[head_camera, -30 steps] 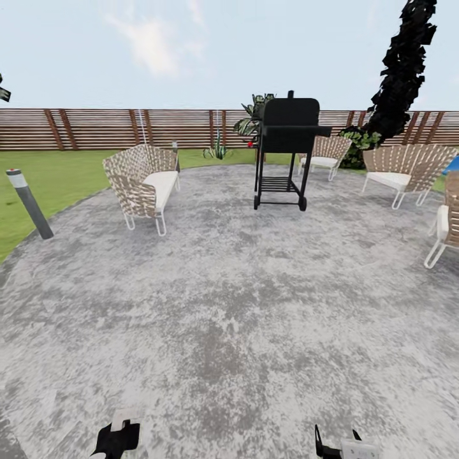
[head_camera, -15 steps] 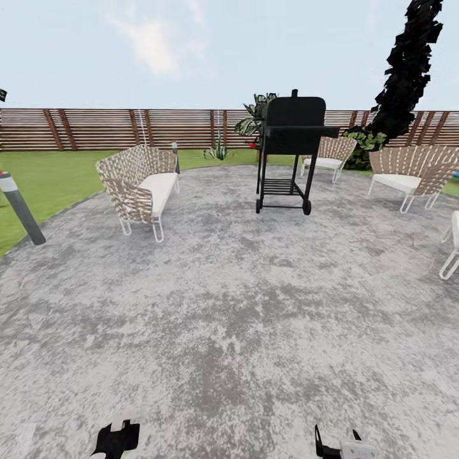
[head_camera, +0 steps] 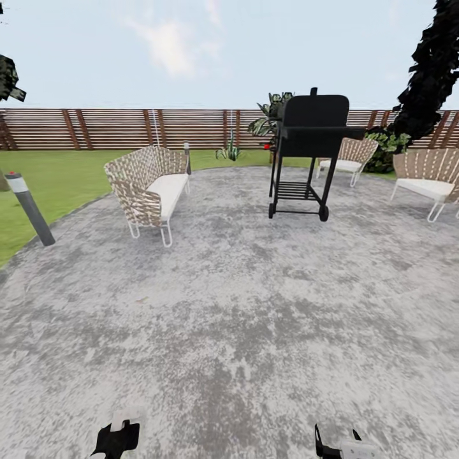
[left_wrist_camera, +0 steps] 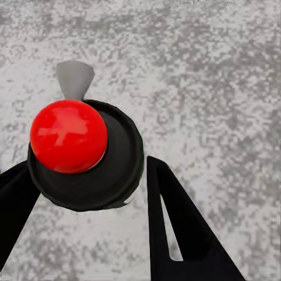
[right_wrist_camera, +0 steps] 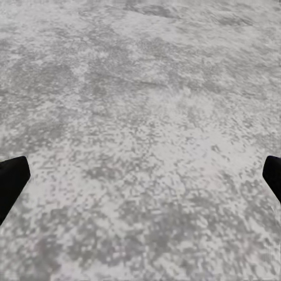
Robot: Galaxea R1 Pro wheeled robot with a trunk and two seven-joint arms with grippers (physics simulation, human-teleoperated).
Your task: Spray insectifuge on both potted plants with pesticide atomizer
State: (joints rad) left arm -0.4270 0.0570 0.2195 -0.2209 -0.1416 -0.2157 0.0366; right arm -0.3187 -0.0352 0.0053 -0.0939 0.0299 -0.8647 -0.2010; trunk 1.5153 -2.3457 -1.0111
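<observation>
Now left gripper (left_wrist_camera: 88, 193) clamps pesticide atomizer (left_wrist_camera: 85, 155); right gripper (right_wrist_camera: 140, 175) spread.

Your left gripper (head_camera: 116, 438) looks matte black, with a small white block on top in the head view. Your left fingers (left_wrist_camera: 187, 234) are flat, black, tapering blades. Your right gripper (head_camera: 341, 447) is black too, carrying a white housing, and its fingertips (right_wrist_camera: 12, 181) are plain black.
</observation>
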